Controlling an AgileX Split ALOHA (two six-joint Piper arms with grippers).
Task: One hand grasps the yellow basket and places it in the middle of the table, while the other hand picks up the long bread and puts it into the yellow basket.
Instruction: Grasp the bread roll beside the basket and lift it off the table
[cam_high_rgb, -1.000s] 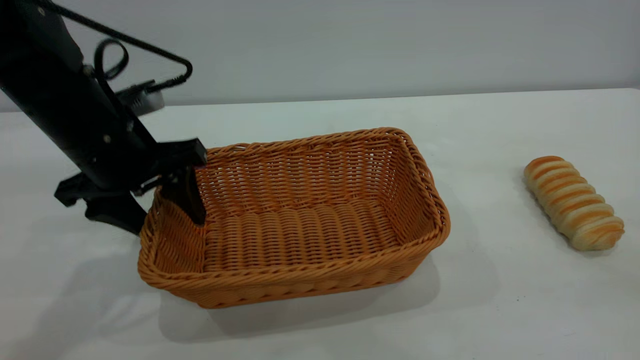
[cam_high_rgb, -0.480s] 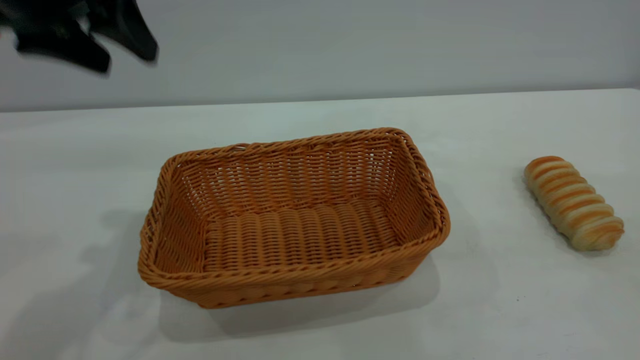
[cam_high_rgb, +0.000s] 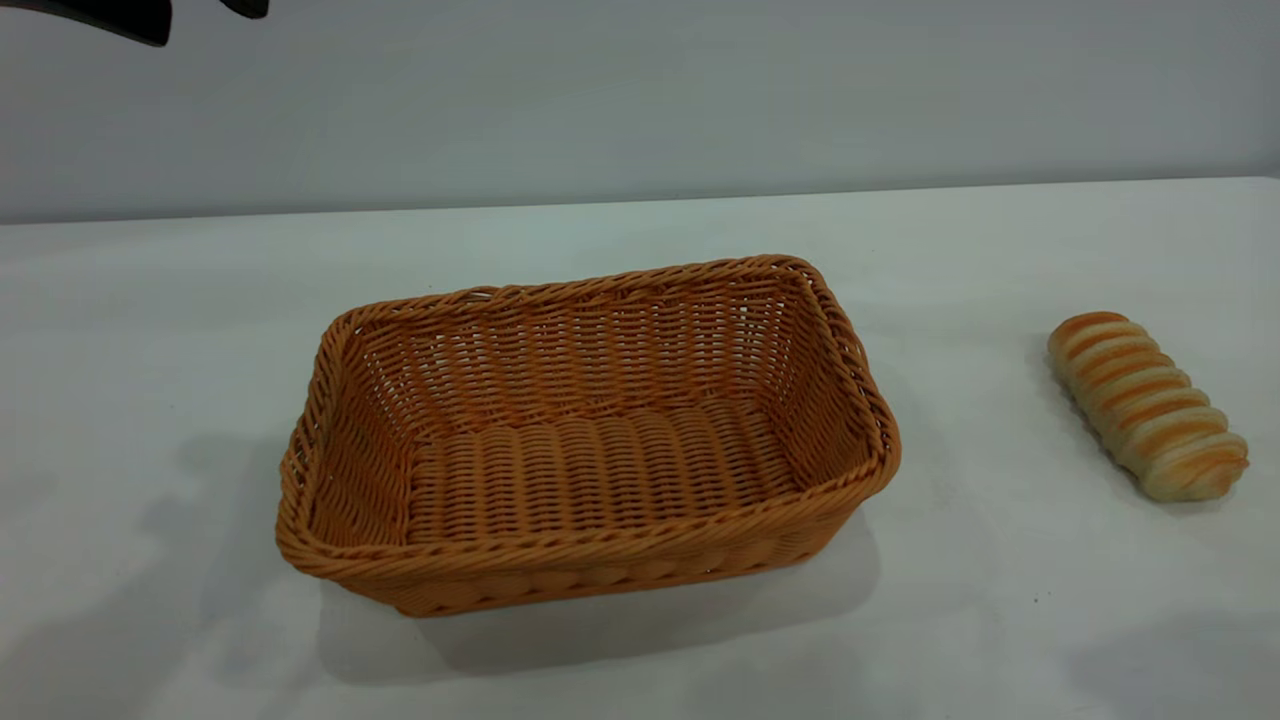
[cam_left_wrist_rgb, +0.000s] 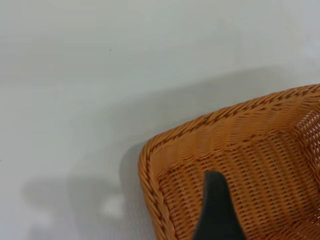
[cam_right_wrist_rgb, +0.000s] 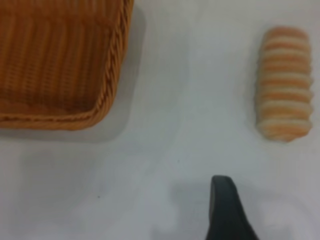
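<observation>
Table (cam_high_rgb: 640, 225) takes up most of the exterior view, white and bare apart from two things. Basket (cam_high_rgb: 600, 570) sits flat on it at approx. the middle, long side across the view, nothing gripping it. I'd judge the placing step done, w/ the open top set up to take the load. Inside it's empty: only woven floor and sloped walls show, both in the exterior view and in the left wrist view over one corner (cam_left_wrist_rgb: 165, 165). Bread (cam_high_rgb: 1145, 405) lies on the table well apart from the basket, on the right arm's side, angled, not in anything and not touched, so the 2nd half of the task isn't done yet. It's on that side prob. so the right arm can take it w/o crossing the basket. L gripper (cam_high_rgb: 205, 10) is high at the exterior view's top left corner, well above table, its two dark tips apart w/ nothing between them: open, holding nothing. From its wrist view it looks down over the basket corner. R gripper (cam_right_wrist_rgb: 226, 212) doesn't show in the exterior view. Its own view has it above bare table, w/ bread (cam_right_wrist_rgb: 282, 82) near but apart and basket corner (cam_right_wrist_rgb: 107, 100) off to the other side. Open or closed, can't tell. Judged next: R gripper goes to the bread and grips across its short width.
</observation>
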